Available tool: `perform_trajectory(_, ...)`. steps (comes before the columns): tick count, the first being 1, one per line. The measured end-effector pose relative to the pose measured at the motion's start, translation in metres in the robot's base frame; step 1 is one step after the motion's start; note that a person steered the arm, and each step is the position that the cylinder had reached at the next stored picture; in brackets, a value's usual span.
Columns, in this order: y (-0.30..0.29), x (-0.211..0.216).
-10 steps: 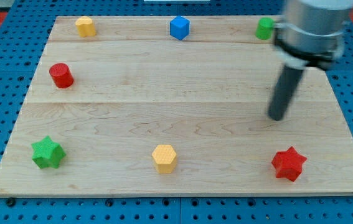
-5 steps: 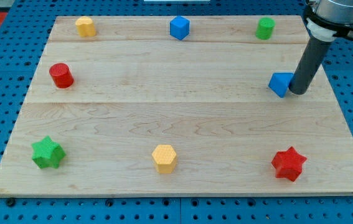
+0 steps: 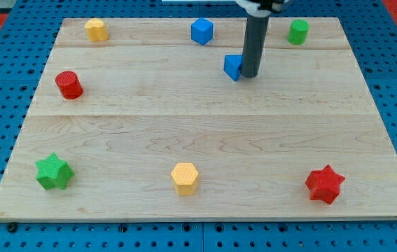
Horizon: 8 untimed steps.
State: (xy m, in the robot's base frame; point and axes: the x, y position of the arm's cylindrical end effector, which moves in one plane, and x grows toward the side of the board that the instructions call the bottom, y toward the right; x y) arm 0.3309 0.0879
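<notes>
Pressing against the small blue block (image 3: 232, 66) from its 3 o'clock side, my tip (image 3: 249, 75) carries no fingers, only a bare rod. The blue cube (image 3: 202, 31) sits at 11 o'clock, the green cylinder (image 3: 297, 31) at 1 o'clock, on the table (image 3: 198, 133).

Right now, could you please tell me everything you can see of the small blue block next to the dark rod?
The small blue block is a plain, matte solid blue piece; its exact shape is hard to make out because the rod hides its right side. It sits flat on the wooden board, in the upper middle of the view, below and to the right of the blue cube. My tip is pressed against its right side. No other block touches it.
</notes>
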Motion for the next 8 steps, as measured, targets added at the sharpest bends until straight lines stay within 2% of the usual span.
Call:
perform_trajectory(2, -0.003, -0.039)
perform_trajectory(4, -0.083, 0.056)
perform_trajectory(6, -0.158, 0.114)
perform_trajectory(7, -0.163, 0.114)
perform_trajectory(8, -0.173, 0.079)
